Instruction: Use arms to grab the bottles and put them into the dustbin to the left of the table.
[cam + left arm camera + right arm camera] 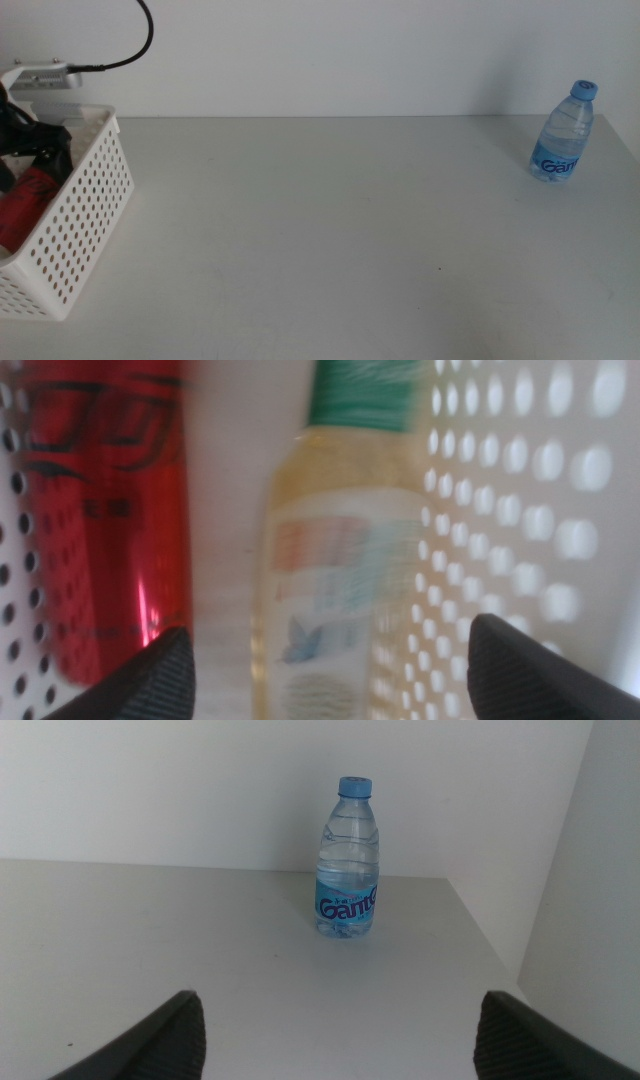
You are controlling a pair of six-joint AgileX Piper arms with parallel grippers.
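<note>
Left gripper [330, 660] hangs spread wide inside the white perforated plastic dustbin [90, 210], above the slim red can [105, 520] and yellow tea bottle [335, 570]. Right gripper [335, 1020], also released, faces the clear blue-capped water bottle [349, 860] standing far across from the dustbin; a clumsy approach could topple it.

Readable text: water bottle [349, 860] blue label, large white-outlined letters "Gante" or similar, last letters wrap out of sight. Red can [105, 510] has black stylized characters, too blurred to read. Tea bottle [340, 560] label print blurred, illegible. Nothing else carries text.
</note>
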